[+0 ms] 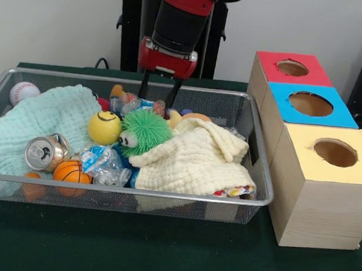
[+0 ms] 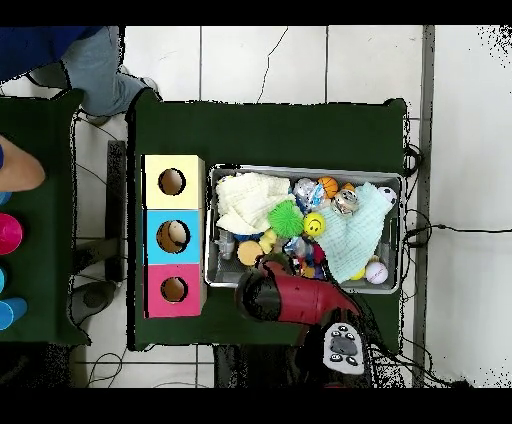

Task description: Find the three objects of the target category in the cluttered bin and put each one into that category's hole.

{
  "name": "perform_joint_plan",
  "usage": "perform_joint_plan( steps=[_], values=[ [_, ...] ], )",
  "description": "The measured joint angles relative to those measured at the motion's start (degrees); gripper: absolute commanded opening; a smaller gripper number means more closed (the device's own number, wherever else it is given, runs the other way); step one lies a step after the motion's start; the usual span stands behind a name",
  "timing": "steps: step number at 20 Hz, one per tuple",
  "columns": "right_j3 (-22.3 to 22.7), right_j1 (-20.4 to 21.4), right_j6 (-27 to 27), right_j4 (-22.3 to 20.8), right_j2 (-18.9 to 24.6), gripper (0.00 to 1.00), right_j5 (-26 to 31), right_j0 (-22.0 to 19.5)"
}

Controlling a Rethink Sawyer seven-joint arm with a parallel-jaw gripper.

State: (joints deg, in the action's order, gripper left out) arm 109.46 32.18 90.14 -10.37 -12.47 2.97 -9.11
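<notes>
A wire bin holds a jumble of objects. A baseball lies at its far left, a yellow smiley ball in the middle and a small basketball at the front left. A green fuzzy ball sits beside the smiley ball. My gripper hangs over the bin's far side, above a pile of small toys, with its two black fingers spread and a crumpled plastic bottle between their tips. In the overhead view the red arm covers the gripper. Three boxes with holes stand beside the bin: red, blue and yellow.
A mint cloth and a cream cloth cover parts of the bin's contents. A crushed can and a crumpled plastic bottle lie near the front. A person stands by a second table with cups.
</notes>
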Motion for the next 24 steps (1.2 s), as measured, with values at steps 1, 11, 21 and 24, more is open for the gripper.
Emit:
perform_joint_plan(
  steps=[1, 11, 21, 24],
  values=[
    [0.0, -0.5, 0.0, 0.0, -0.1, 1.00, -0.6, 0.1],
    [0.0, -0.5, 0.0, 0.0, -0.3, 1.00, -4.6, 0.2],
    [0.0, 4.5, 0.0, 0.0, 0.7, 1.00, -4.8, -0.3],
    [0.0, 5.5, 0.0, 0.0, 1.4, 1.00, -4.8, -0.6]
  ],
)
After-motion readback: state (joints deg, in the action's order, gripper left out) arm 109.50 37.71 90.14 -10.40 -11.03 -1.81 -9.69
